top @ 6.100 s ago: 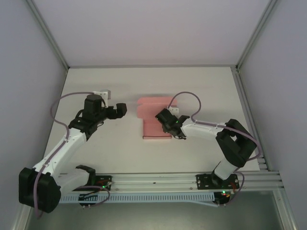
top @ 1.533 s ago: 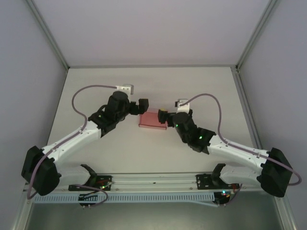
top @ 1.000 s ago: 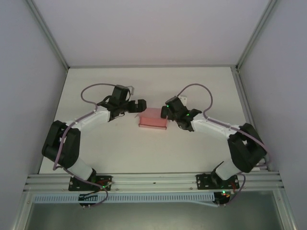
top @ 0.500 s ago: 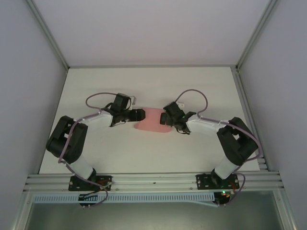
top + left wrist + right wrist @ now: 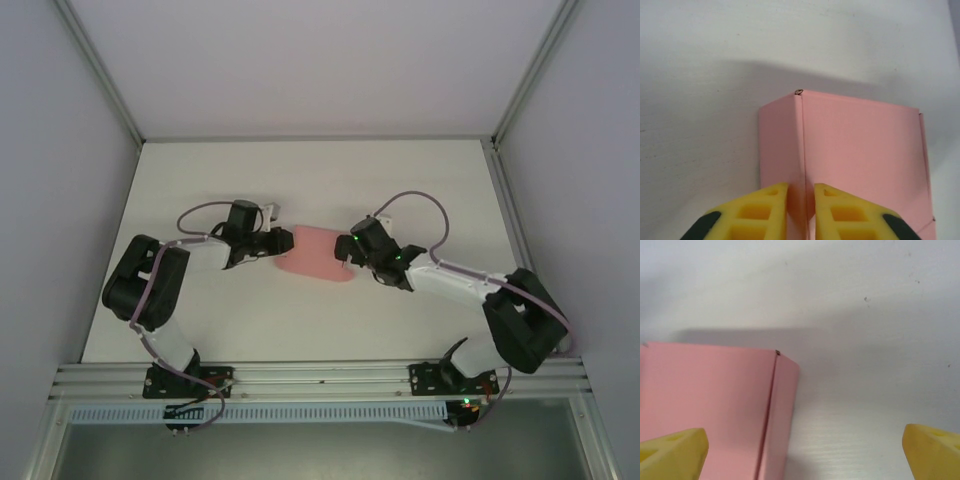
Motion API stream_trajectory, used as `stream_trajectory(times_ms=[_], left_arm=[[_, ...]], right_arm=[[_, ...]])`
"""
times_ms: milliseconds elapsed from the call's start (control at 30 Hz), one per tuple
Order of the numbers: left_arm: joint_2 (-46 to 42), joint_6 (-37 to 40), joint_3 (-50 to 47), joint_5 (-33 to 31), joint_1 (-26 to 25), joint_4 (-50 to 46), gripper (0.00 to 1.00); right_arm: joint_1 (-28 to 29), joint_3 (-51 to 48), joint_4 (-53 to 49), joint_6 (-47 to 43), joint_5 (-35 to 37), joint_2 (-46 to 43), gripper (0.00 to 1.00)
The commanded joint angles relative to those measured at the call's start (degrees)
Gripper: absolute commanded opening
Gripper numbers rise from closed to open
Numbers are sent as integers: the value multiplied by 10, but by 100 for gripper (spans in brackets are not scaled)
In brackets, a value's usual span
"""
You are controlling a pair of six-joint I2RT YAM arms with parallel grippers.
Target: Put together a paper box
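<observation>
The paper box [image 5: 318, 255] is a pink, flat, folded card box lying mid-table between the two arms. My left gripper [image 5: 283, 243] is at its left end. In the left wrist view the yellow fingers [image 5: 765, 212] stand nearly together on the creased side wall of the paper box [image 5: 860, 150], so the left gripper [image 5: 801, 192] is shut on it. My right gripper [image 5: 345, 252] is at the box's right end. In the right wrist view it [image 5: 804, 435] stands wide open, with the paper box [image 5: 715, 400] and its side flap reaching in past the left finger [image 5: 675, 450].
The white table [image 5: 420, 180] spreads around the box, with grey walls and aluminium frame rails [image 5: 100, 75] at the sides. Both arms' purple cables [image 5: 205, 212] loop above their wrists. The base rail [image 5: 320, 375] runs along the near edge.
The left wrist dropped low to the table at the box's left end. The left gripper went from wide open to closed on the box's left side wall. The right gripper went from mostly closed to wide open.
</observation>
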Motion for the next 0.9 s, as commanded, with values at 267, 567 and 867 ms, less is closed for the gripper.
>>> stream_trajectory(times_ms=[267,567,867], left_arm=[[26,-86,-89,124,52,180,7],[26,-101,-107,154,70,223,6],[21,-93,-103,154,70,221,14]], right_arm=[[-46,-111,190,154,-166,-54,100],[-51,-62,270,160,-288,66,93],[-50,-74,393,173,-344,97,53]])
